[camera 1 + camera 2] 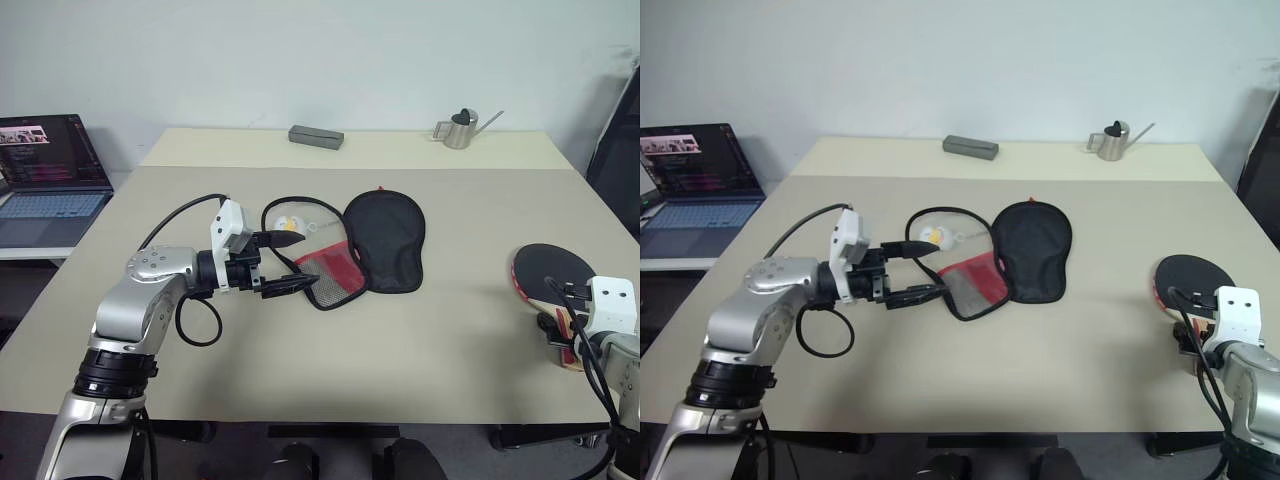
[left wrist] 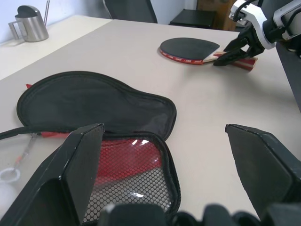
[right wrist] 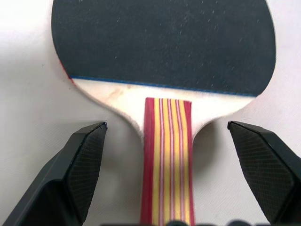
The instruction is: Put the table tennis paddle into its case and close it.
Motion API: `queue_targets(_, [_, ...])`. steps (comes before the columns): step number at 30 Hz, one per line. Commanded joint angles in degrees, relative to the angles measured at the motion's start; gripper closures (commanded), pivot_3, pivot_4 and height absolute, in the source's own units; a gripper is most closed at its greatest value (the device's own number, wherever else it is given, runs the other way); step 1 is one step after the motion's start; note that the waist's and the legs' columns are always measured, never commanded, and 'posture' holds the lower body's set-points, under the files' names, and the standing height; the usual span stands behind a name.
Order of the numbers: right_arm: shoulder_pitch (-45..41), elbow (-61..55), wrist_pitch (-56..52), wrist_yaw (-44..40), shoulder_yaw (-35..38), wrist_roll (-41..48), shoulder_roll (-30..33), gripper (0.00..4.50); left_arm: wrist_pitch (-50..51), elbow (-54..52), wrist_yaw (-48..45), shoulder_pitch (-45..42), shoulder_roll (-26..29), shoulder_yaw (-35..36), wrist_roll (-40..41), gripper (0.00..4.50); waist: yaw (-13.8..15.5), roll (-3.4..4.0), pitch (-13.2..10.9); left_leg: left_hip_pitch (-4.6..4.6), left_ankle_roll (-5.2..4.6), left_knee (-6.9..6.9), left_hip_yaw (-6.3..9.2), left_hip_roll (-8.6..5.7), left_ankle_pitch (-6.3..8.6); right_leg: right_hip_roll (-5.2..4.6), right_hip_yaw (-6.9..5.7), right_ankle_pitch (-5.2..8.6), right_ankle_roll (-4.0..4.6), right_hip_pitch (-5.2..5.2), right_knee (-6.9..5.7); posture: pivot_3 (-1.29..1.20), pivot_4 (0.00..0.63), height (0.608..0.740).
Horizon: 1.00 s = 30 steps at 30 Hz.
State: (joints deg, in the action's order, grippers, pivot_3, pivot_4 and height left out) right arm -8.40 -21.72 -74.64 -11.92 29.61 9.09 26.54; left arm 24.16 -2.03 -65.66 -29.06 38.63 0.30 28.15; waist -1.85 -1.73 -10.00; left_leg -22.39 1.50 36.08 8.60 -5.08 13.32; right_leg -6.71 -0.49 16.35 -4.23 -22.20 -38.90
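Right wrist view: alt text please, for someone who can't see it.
The table tennis paddle lies flat on the table, its striped handle running between the open jaws of the right gripper, which touch nothing.

Even, bright, diffuse room light; head views sharp across tabletop (image 1: 400, 330). Shadows soft and faint: thin dark rim under case (image 1: 375, 245), short shadow beside watering can (image 1: 462, 129). Laptop screen (image 1: 45, 150) glows, slightly washed. Small white glints on case's mesh panel in left wrist view. Near fingers (image 2: 70, 179) loom large and soft-edged in wrist views; paddle (image 3: 162, 44) rubber grain crisp.
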Motion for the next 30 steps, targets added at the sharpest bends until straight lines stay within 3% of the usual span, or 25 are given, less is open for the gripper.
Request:
queue_targets(1, [1.1, 0.8, -4.5, -0.6, -0.8, 1.5, -1.4, 0.02, -0.6, -2.0, 0.2, -0.1, 0.7, 1.6, 0.5, 0.0, 0.0, -0.02, 0.0, 0.0, 0.0, 0.0, 0.0, 0.0, 0.0, 0.0, 0.0, 0.0, 0.0, 0.0, 0.0, 0.0, 0.15, 0.74])
queue_targets(12, [-0.6, 7.1, -0.8, -0.1, -1.6, 0.8, -2.4, 0.02, -1.0, -1.5, 0.2, -0.3, 0.5, 1.3, 0.1, 0.0, -0.1, -0.63, 0.4, 0.05, 0.0, -0.01, -0.03, 0.1, 0.0, 0.07, 0.01, 0.0, 0.01, 0.05, 0.05, 0.0, 0.15, 0.74])
queue_targets(15, [-0.6, 8.7, -0.4, -0.6, -2.0, 1.0, -2.2, 0.61, -1.0, -1.7, 0.3, -0.1, 0.6, 1.5, 0.1, 0.0, -0.1, -0.68, 0.4, 0.16, 0.0, 0.0, -0.05, 0.26, 0.01, 0.22, 0.01, 0.0, 0.0, 0.21, 0.24, 0.0, 0.15, 0.74])
queue_targets(24, [-0.4, 10.4, 0.2, 0.1, -2.5, 1.6, -2.8, 3.28, -0.5, -3.0, 0.9, 1.1, 1.2, 2.2, 0.3, 0.0, 0.1, -0.75, 0.5, 0.59, 0.04, -0.07, 0.02, 0.78, 0.03, 0.75, -0.06, -0.27, -0.02, 0.86, 1.03, 0.0, 0.15, 0.74])
queue_targets(30, [-3.4, 8.9, -0.3, 2.1, -2.5, 1.7, -4.8, 3.42, -0.8, -2.4, 1.4, 1.9, 2.3, 3.3, 0.2, 0.0, 0.0, -0.83, 0.5, 0.58, 0.05, -0.08, 0.03, 0.83, 0.04, 0.77, -0.06, -0.33, 0.0, 0.85, 1.11, 0.0, 0.15, 0.74])
